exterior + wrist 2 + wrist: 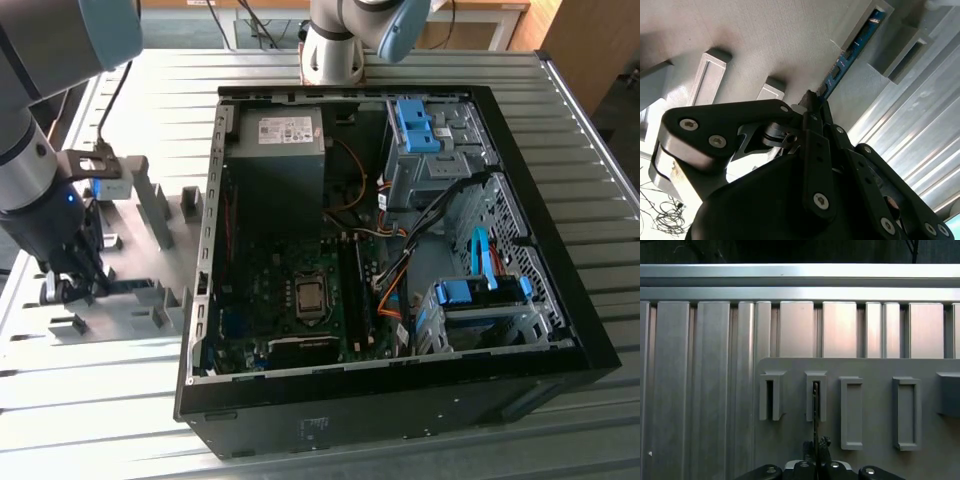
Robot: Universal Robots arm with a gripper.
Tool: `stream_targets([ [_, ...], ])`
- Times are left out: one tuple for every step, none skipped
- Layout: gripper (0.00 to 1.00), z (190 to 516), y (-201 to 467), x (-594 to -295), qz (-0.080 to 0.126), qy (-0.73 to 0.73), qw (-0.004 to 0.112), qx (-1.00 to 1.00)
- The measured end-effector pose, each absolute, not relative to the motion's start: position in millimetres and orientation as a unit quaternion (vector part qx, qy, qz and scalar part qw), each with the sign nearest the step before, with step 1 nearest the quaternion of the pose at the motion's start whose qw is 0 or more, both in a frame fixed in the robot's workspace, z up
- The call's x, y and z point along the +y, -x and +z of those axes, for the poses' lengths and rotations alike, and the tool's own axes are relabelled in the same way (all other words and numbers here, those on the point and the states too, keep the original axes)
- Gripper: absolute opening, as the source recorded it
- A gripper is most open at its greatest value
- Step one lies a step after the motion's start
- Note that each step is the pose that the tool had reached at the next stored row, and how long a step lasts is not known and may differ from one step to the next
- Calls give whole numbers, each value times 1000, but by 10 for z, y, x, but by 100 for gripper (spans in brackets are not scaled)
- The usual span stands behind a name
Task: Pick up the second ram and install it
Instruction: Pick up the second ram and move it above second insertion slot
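Where seated: second ram [846, 56] on edge in grey fixture [875, 405] slot, well apart from computer case [400, 420].
Gripper [816, 442]: jaws narrow, pinching strip's near end.
Handling: light, stiff, fragile; hold bare edges, not chips.

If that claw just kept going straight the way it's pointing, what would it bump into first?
The second ram: its blue-green edge sits right at the tip of the gripper. Behind it lies the grey fixture plate, probably next, though depth is hard to judge.
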State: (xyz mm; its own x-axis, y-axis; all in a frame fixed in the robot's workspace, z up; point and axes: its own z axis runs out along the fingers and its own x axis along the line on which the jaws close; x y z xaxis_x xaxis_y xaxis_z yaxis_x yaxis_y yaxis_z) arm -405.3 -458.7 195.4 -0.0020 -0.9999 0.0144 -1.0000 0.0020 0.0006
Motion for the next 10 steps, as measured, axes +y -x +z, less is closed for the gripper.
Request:
stream_targets([
  [14, 1968, 4053, -4587, 5, -706, 5, -708],
  [14, 1982, 4053, -4587, 5, -706, 5, -708],
  [14, 1997, 4053, -4587, 5, -706, 5, -708],
  [14, 2012, 4053, -4587, 5, -706, 5, -708],
  [14, 2019, 4052, -4587, 5, -706, 5, -708],
  [14, 2018, 4052, -4587, 5, -706, 5, -708],
  [14, 2018, 4052, -4587, 5, -706, 5, -708],
  [14, 2018, 4052, -4587, 5, -706, 5, -708],
  [14, 2019, 4052, -4587, 5, -706, 5, -708],
  [14, 2020, 4053, -4587, 5, -706, 5, -708],
])
